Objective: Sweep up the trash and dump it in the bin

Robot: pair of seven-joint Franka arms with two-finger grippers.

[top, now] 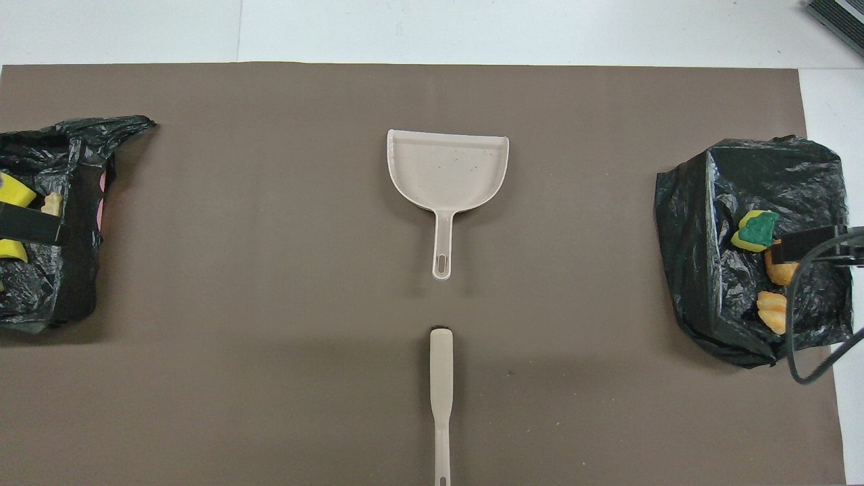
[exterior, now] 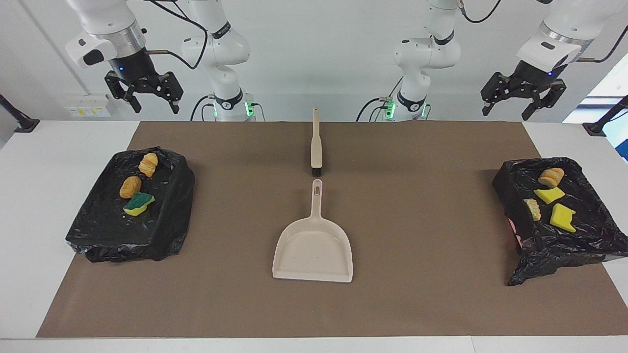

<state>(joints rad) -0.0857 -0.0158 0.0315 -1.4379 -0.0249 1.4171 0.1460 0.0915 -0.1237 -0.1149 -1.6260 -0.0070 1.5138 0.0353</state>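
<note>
The trash lies in two black-bagged bins. The bin [exterior: 147, 235] at the right arm's end holds two bread-like lumps [exterior: 130, 187] and a green-backed sponge [exterior: 139, 203]. In the bin [exterior: 564, 250] at the left arm's end are a bread-like lump [exterior: 551, 177], two yellow sponge pieces [exterior: 562, 217] and a pale ridged piece [exterior: 533, 209]. My right gripper [exterior: 153, 104] hangs open, high over the table edge by its bin. My left gripper [exterior: 505, 112] hangs open and empty, high by the other bin.
A beige dustpan [exterior: 314, 245] lies mid-mat, its handle pointing toward the robots. A beige brush [exterior: 316, 147] lies in line with it, nearer the robots, bristles toward the dustpan handle. A brown mat [exterior: 417, 294] covers the white table.
</note>
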